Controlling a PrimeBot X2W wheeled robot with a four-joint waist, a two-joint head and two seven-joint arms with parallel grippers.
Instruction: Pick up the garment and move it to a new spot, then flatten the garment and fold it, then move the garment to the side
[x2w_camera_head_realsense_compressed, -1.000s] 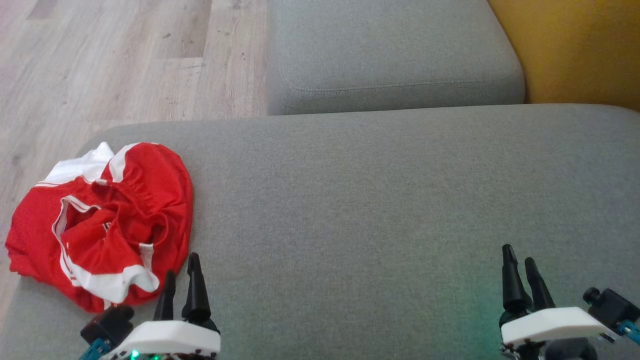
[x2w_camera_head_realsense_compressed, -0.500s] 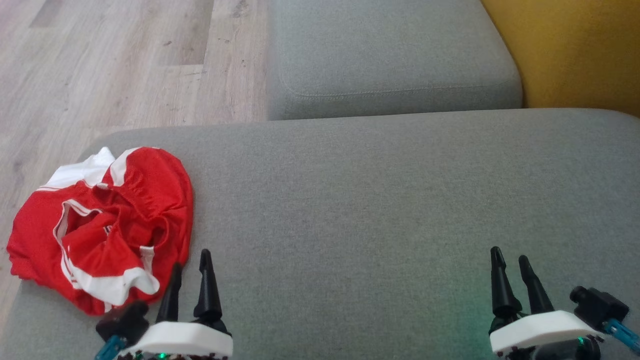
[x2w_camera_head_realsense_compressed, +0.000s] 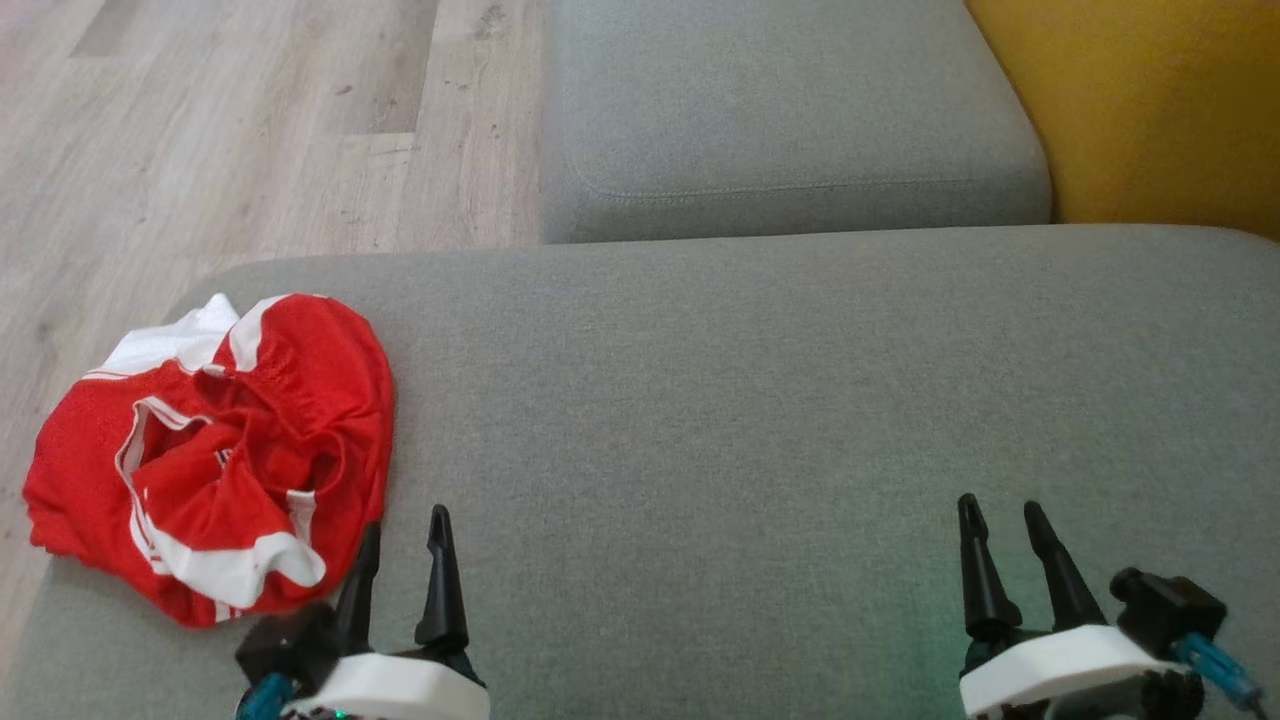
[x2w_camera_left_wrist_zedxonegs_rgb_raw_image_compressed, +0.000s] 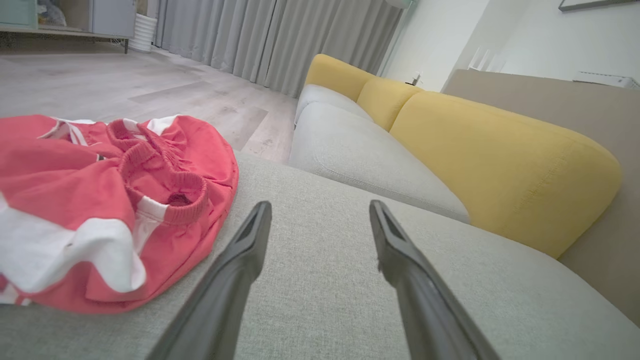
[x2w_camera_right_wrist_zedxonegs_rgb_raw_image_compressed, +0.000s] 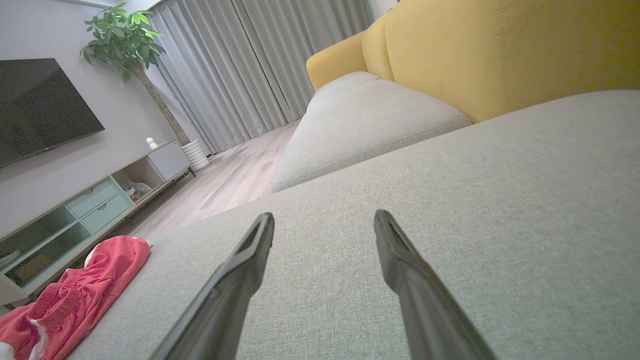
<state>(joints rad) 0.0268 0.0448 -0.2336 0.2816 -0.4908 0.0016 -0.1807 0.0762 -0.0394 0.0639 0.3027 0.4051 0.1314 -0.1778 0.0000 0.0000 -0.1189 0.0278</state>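
Observation:
The garment (x2w_camera_head_realsense_compressed: 215, 455) is a crumpled red piece with white trim, lying at the left end of the grey sofa cushion (x2w_camera_head_realsense_compressed: 760, 400). It fills the left part of the left wrist view (x2w_camera_left_wrist_zedxonegs_rgb_raw_image_compressed: 100, 200) and shows at the bottom left of the right wrist view (x2w_camera_right_wrist_zedxonegs_rgb_raw_image_compressed: 70, 300). My left gripper (x2w_camera_head_realsense_compressed: 405, 535) is open just to the right of the garment's near edge, with nothing between its fingers (x2w_camera_left_wrist_zedxonegs_rgb_raw_image_compressed: 245, 245). Far to the right, near the front of the cushion, my right gripper (x2w_camera_head_realsense_compressed: 1000, 515) is open and empty over bare fabric.
A second grey cushion (x2w_camera_head_realsense_compressed: 790, 110) lies beyond, with a yellow backrest (x2w_camera_head_realsense_compressed: 1150, 100) at the right. Wooden floor (x2w_camera_head_realsense_compressed: 200, 130) lies past the cushion's left end. A TV stand (x2w_camera_right_wrist_zedxonegs_rgb_raw_image_compressed: 75, 210), a plant and curtains stand further off.
Both grippers have drawn a little inwards in the head view, the left to the right, the right to the left. The garment lies as before.

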